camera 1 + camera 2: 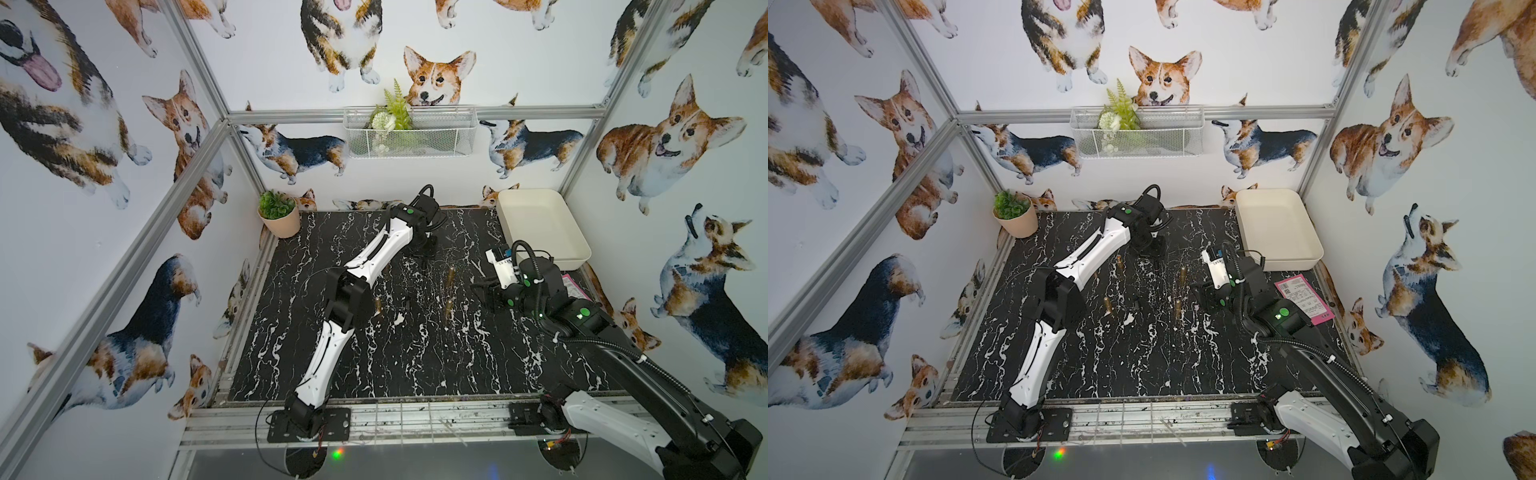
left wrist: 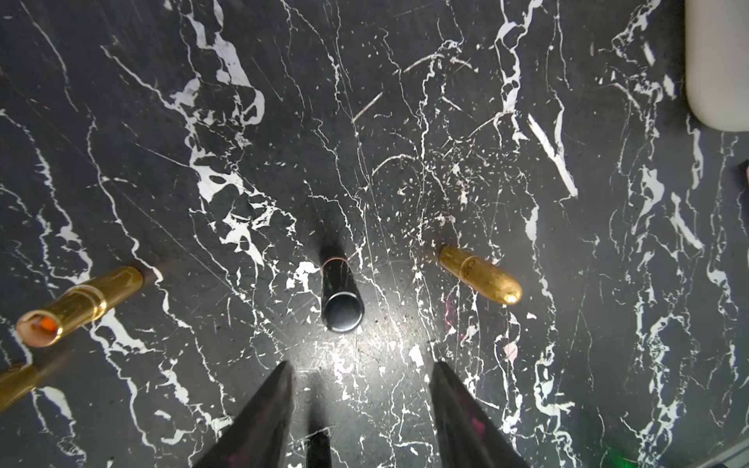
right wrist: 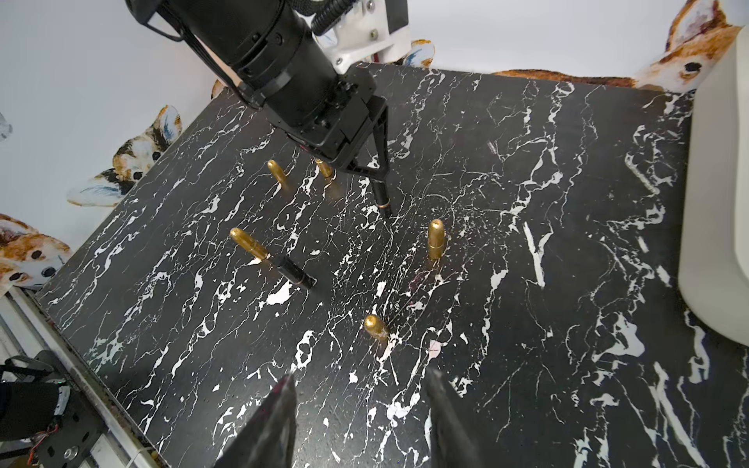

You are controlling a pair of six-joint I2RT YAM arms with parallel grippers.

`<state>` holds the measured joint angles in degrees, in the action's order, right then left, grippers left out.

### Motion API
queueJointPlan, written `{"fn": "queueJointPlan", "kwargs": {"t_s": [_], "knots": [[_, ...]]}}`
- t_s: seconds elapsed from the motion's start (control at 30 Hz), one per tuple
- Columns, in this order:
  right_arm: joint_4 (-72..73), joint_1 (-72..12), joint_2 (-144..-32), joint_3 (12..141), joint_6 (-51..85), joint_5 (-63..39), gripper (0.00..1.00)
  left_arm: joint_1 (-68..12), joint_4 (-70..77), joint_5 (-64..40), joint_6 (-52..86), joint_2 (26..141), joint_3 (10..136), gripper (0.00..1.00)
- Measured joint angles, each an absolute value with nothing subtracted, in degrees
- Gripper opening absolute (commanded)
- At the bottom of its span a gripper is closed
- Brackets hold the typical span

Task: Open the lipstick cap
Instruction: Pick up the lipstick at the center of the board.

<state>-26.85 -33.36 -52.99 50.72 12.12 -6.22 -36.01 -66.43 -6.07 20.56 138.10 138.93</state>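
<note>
White corgi-print walls (image 1: pixel 62 257) enclose a black, white-veined marble tabletop (image 1: pixel 415 365); a cream tray (image 1: pixel 540 224) sits at its far right corner. Left gripper (image 2: pixel 363 364) hangs over the far middle, jaws apart and empty. The black lipstick (image 2: pixel 341 295) stands upright, cap on, just ahead of its fingertips, not between them. Right gripper (image 3: pixel 361 373), likewise spread and empty, is well apart. Gold lipsticks (image 3: pixel 436 239) stand around.

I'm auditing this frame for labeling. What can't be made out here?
Gold lipstick, left wrist view: cut off by the frame edge.
Dark strip inside the left gripper: blurred, object or shadow unclear.
Pink paper, in a top view: print too small.
</note>
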Motion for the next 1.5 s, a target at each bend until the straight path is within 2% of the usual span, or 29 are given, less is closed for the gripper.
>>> {"fn": "queueJointPlan", "kwargs": {"t_s": [0.43, 0.7, 1.27, 1.5], "knots": [[-26.8, -33.4, -52.8, 50.6, 12.1, -6.4, 0.53, -36.1, -66.9, -3.9, 20.8, 142.1, 140.5, 0.55], [-26.8, -33.3, -53.0, 50.5, 12.1, -6.5, 0.53, -36.1, -66.0, -2.7, 20.7, 143.3, 140.9, 0.46], [-26.8, -33.4, -53.4, 50.1, 12.3, -6.7, 0.53, -35.9, -64.1, -2.2, 20.6, 144.5, 141.0, 0.4], [-26.8, -33.4, -53.5, 50.1, 12.3, -6.7, 0.53, -35.7, -64.1, -2.1, 20.4, 144.7, 141.0, 0.31]]}}
